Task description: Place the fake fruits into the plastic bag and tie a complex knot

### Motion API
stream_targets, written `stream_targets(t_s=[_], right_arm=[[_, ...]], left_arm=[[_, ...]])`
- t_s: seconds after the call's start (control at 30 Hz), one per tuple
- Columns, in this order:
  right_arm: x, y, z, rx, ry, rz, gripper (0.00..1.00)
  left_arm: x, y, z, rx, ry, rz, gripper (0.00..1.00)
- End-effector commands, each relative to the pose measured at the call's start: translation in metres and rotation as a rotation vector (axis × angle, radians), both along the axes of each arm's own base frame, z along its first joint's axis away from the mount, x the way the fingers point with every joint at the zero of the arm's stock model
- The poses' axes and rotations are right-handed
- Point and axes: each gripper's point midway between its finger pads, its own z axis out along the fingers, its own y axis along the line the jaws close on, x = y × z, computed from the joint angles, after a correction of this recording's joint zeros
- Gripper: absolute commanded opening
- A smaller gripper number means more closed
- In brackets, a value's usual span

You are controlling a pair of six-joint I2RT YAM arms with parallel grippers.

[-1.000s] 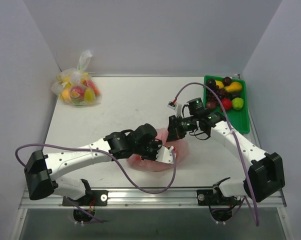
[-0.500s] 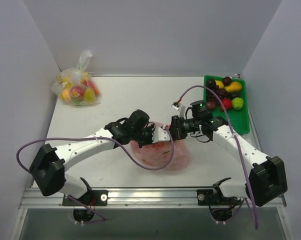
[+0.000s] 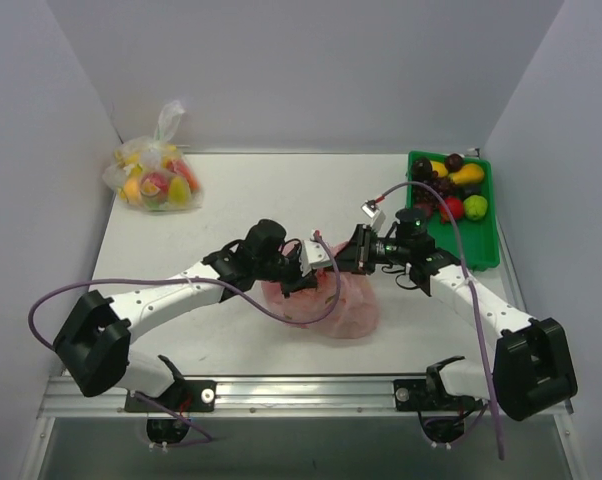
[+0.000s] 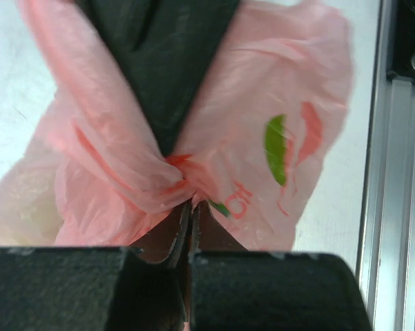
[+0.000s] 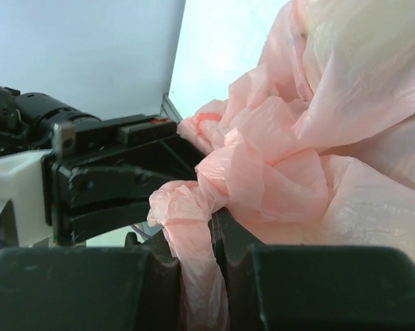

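Observation:
The pink plastic bag [image 3: 331,303] sits near the table's front middle, bulging with fruit inside. My left gripper [image 3: 308,263] is shut on one bunched handle of the bag [image 4: 173,181], pulled up and left. My right gripper [image 3: 347,252] is shut on the other pink handle [image 5: 194,241], close against the left one above the bag. The handles are twisted together into a knot [image 5: 262,176] between the two grippers. More fake fruits [image 3: 447,188] lie in the green tray: grapes, pear, red and green apples.
A green tray [image 3: 486,240] stands at the back right. A clear bag of yellow-red fruit [image 3: 153,180] lies at the back left. Purple cables loop over both arms. The metal rail [image 4: 393,172] runs along the table's near edge.
Both grippers have moved a little toward the back, still holding the bag's handles. The left arm stayed over the bag.

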Motion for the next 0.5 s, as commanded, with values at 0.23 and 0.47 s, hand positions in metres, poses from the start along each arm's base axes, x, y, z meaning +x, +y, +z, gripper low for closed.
stream_targets(t_s=[0.23,0.47], right_arm=[[-0.05,-0.001,0.002,-0.015,-0.153,0.104,0.0],[-0.058,-0.031,0.015,-0.203,-0.3,0.218,0.54]], left_arm=[[0.037,-0.016,-0.015,-0.179,0.116,0.277,0.0],[0.019,-0.02,-0.001,-0.268,0.186,0.202,0.0]])
